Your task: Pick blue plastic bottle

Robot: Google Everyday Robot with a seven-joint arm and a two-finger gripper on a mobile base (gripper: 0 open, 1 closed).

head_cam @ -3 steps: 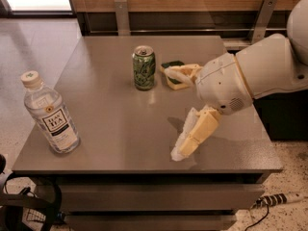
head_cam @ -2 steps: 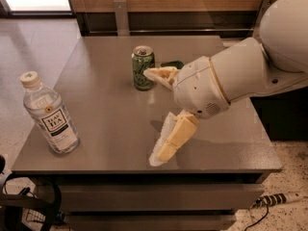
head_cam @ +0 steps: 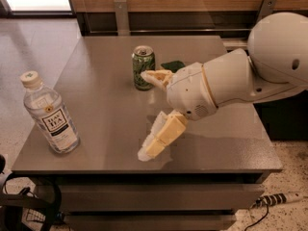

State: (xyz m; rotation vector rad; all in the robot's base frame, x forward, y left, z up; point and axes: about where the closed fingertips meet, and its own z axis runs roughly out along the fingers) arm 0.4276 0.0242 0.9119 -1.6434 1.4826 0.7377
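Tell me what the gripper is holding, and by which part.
Nothing. The gripper hangs open and empty above the table; the blue plastic bottle stands apart near its edge.

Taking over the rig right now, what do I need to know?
Gripper: jaws open, empty, over the middle of the table, close to the green can.
Blue plastic bottle: upright near the table's near-left corner in the camera view, well apart from the gripper.
Done: nothing grasped yet.
Left: reach across to the bottle, close on it, lift.
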